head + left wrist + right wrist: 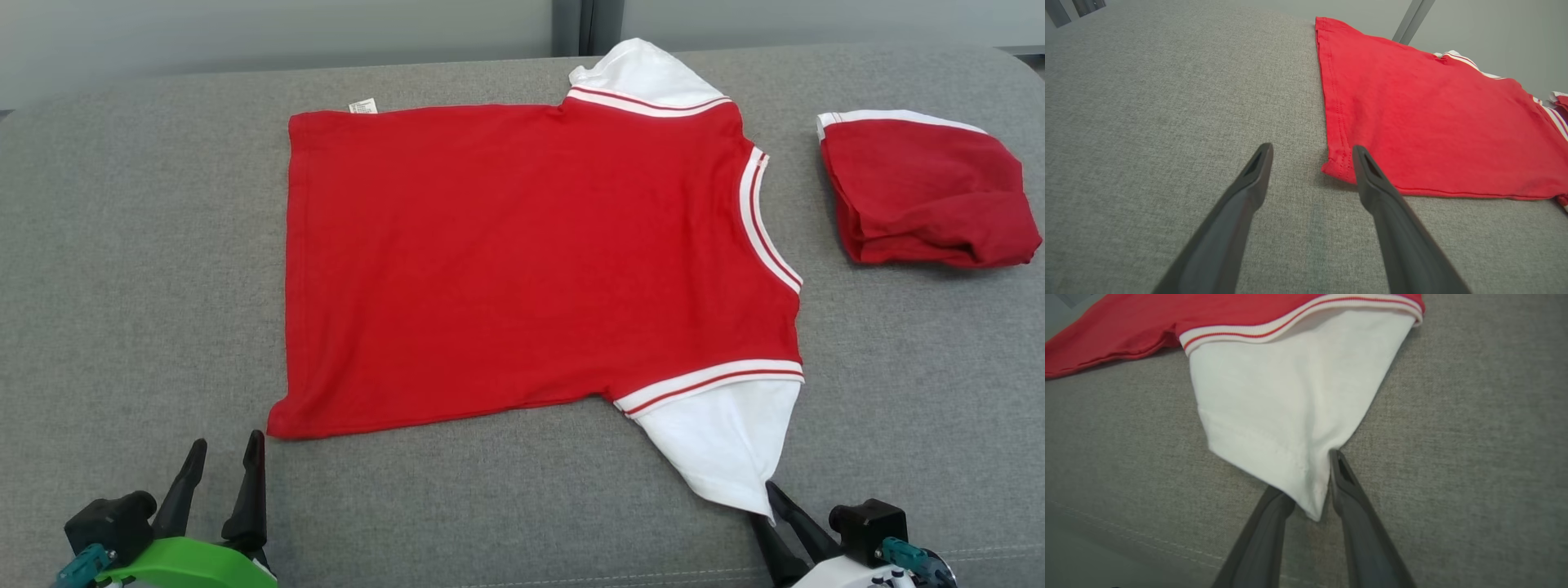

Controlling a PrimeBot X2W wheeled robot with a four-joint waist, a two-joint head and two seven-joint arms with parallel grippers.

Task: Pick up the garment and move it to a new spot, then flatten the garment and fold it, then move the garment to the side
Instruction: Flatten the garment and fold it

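The garment point(531, 261), a red T-shirt with white sleeves, lay spread flat on the grey upholstered surface point(122, 286), hem to the left and striped collar to the right; a small white label point(363, 105) protruded at the far-left hem corner; the far sleeve point(645, 73) pointed towards the far edge, and the near sleeve point(718, 433) tapered to a point at the near right.

The right gripper point(761, 500) stood at the near right with the tip of the near sleeve between its two fingers; the fingers were set narrow, the cloth draped over the left one and touching the right one; whether they clamped the sleeve could not be determined.

The left gripper point(228, 441) stood at the near left, fingers spread wide and holding nothing; its right fingertip was just beside the near-left hem corner, its left fingertip over bare upholstery.

A second red-and-white garment point(922, 196) lay folded at the far right, apart from the shirt.
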